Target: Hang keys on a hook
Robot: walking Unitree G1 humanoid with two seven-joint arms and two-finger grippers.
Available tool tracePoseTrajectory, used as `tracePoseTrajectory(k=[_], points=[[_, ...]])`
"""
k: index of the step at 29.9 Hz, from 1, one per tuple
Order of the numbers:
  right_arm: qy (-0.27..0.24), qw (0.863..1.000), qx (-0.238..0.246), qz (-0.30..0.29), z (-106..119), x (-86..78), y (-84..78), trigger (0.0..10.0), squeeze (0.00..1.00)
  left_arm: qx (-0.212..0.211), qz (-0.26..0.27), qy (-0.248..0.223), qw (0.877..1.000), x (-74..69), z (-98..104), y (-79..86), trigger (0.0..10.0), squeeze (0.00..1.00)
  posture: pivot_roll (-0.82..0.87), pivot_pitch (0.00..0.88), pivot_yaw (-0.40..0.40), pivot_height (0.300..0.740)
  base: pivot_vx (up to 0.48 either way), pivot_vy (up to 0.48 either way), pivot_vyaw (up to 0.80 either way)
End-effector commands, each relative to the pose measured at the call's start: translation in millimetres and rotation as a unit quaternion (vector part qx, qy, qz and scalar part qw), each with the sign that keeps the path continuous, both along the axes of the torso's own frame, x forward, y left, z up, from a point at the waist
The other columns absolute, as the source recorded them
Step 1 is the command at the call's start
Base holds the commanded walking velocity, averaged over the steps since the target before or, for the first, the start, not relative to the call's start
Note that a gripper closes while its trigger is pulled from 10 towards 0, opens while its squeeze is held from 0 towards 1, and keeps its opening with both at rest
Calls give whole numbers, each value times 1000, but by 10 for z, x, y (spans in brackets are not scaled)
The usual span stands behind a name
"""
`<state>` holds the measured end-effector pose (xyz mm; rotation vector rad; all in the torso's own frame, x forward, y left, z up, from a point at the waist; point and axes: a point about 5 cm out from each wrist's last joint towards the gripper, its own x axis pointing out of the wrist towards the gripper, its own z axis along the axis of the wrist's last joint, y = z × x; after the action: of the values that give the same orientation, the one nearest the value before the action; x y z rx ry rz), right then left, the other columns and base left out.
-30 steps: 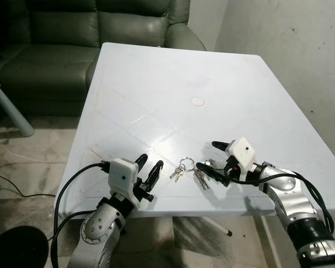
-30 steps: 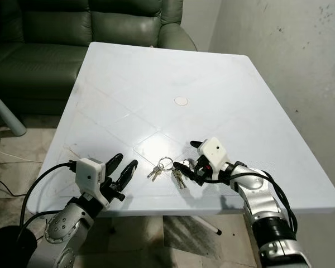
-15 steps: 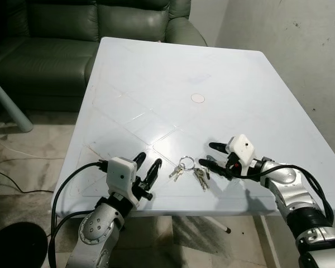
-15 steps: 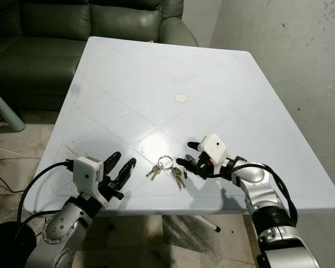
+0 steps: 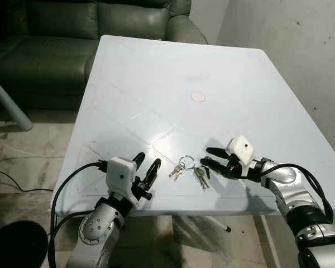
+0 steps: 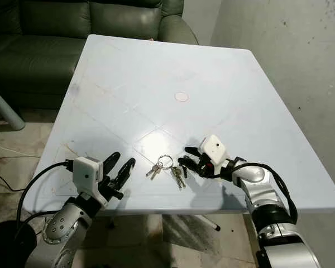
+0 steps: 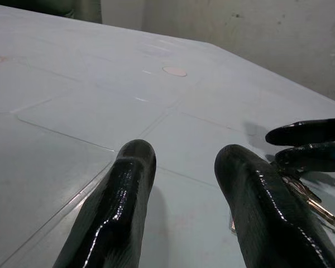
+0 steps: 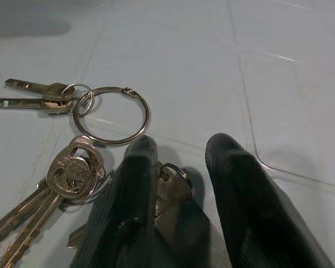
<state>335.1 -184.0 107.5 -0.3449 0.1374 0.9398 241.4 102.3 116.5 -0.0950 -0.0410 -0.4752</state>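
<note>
Keys (image 5: 188, 169) are what we are after, but we start with the biggest thing before us: the white table (image 5: 173, 84), with a dark green sofa (image 5: 72, 33) behind it and a bare wall (image 5: 290, 50) to our right. Near the table's middle sits a small round mark (image 5: 197, 97).

Our left gripper (image 5: 147, 170) hovers above the near edge of the table, fingers spread and holding nothing, a short way from the bunch. Our right gripper (image 5: 211, 157) lies low on the table just beside the keys, fingers parted; in the right wrist view a small ring (image 8: 176, 180) of the bunch lies between the two fingers, with no pinch made yet.

The keys lie flat near the table's front edge, between our two grippers: a large ring (image 8: 111, 114) with a pair of keys (image 8: 36, 95) off one side and more fanned out on the other.

We judge the step in hand to be the pickup. Next we need the right fingers to close on the ring or a key (flat metal could slip), then lift. We see no hook here.
</note>
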Motion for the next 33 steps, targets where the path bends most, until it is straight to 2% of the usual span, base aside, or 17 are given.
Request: tracePoseTrajectory(k=[1,26,29,32,33], points=[[-2,1000,-11,-4,28,9,-88,0,0,4,-2,-3,1000,-22,27,-8,10000,0,51,144,-105,740,0,0,0],[-3,1000,-5,-4,61,37,-106,0,0,0,0,-5,1000,-20,39,-5,10000,0,53,144,-106,740,0,0,0],[-9,1000,13,-13,100,60,-98,0,0,0,0,-5,1000,-17,40,-4,10000,0,53,142,-105,740,0,0,0],[-13,997,69,-39,193,119,-81,0,0,0,3,-7,1000,0,47,-6,10000,0,54,135,-105,740,0,0,0],[-13,997,69,-39,193,119,-81,0,0,0,3,-7,1000,0,47,-6,10000,0,54,135,-105,740,0,0,0]])
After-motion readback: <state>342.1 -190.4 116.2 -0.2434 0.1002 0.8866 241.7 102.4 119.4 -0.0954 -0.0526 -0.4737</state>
